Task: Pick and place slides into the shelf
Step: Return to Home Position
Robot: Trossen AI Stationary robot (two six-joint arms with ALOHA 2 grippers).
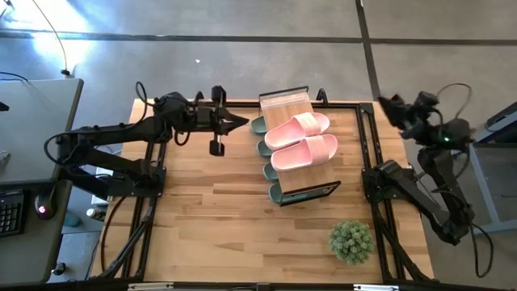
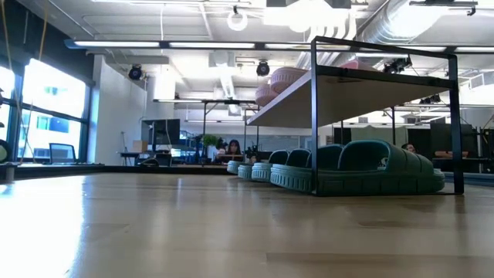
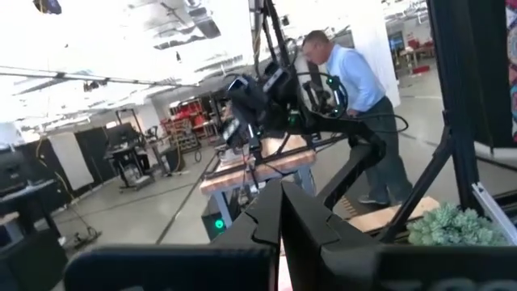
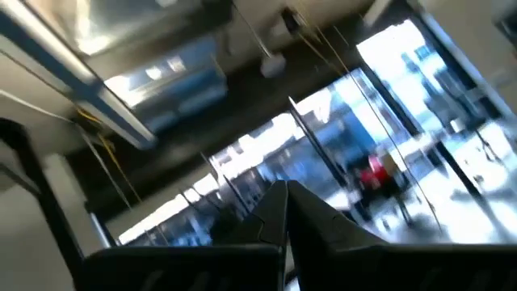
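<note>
Pink slides (image 1: 300, 139) are set atop the shelf (image 1: 284, 105), green slides (image 1: 263, 149) beneath. Both closed: left gripper (image 1: 241, 121) held beside it, right gripper (image 1: 386, 103) at the table's (image 1: 210, 212) corner.

Bright overhead light; ceiling strip lights (image 2: 193, 44) glare white in the low view; windows (image 4: 396, 56) blow out the right wrist view; the shelf (image 2: 363, 89) is shaded underneath; soft sheen on the surface (image 2: 231, 224).

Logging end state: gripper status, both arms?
Left gripper: shut, empty, beside the shelf.
Right gripper: shut, empty, by the table's right edge.
</note>
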